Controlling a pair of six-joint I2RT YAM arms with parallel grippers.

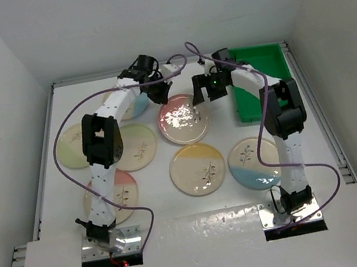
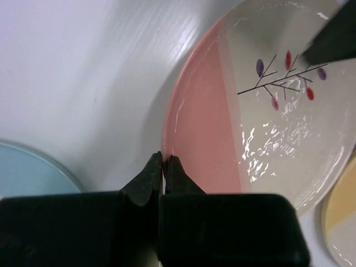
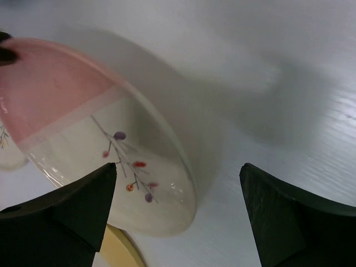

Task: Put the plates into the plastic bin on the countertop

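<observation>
Handover of a pink plate [image 2: 267, 128], by the look of it, near the middle of the countertop [image 1: 162, 185].

Starting at the plate's 11 o'clock: trust the left gripper [image 2: 165, 162], pinched tight on the rim at the pink segment, but only so far. A thin bite on glazed ceramic, likely to slip. Lift slowly and avoid twisting the wrist.

Judging by the shadow beneath in the right wrist view, treat the plate as tipped up off the surface rather than lying flat. Watch the blue plate [image 2: 28, 172] at 10 o'clock and the yellow plate [image 2: 342, 222] at 6 o'clock, and avoid dragging the low edge over either.

Moving on to 2 o'clock: bring the right gripper [image 3: 179, 167], fingers spread wide and holding nothing, squarely onto the raised rim, one finger above and one below, before closing. Release the left pinch only after a sure hold on that side.

Then carry toward the plastic bin [image 1: 263, 63], at 2 o'clock on the countertop with no plate visible in it, and lower flat inside the rim.
</observation>
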